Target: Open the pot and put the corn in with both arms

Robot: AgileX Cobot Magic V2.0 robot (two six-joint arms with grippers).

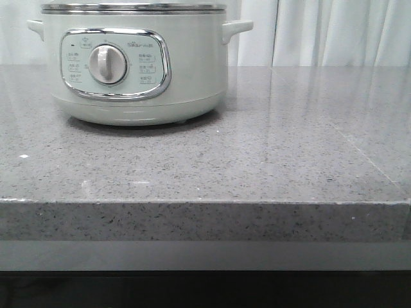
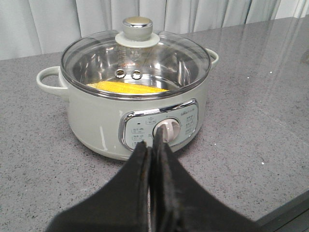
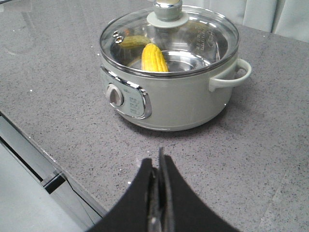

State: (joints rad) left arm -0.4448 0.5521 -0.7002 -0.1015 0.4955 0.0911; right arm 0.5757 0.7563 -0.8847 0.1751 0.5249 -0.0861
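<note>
Counter [image 1: 270, 160] bare; pot [image 1: 135, 64] top cropped; corn [image 3: 153, 58] inside

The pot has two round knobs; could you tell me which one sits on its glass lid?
The chrome-topped knob crowns the lid; the other, the dial, sits on the front panel.

pot [image 1: 135, 70]: on counter [image 1: 257, 160], left of centre, set back from the front edge
lid [image 2: 137, 53]: on pot, knob [image 2: 137, 28] at its middle
corn [image 3: 153, 58]: inside pot, under lid, lying on the bottom
curtain [image 1: 321, 32]: behind counter
</note>
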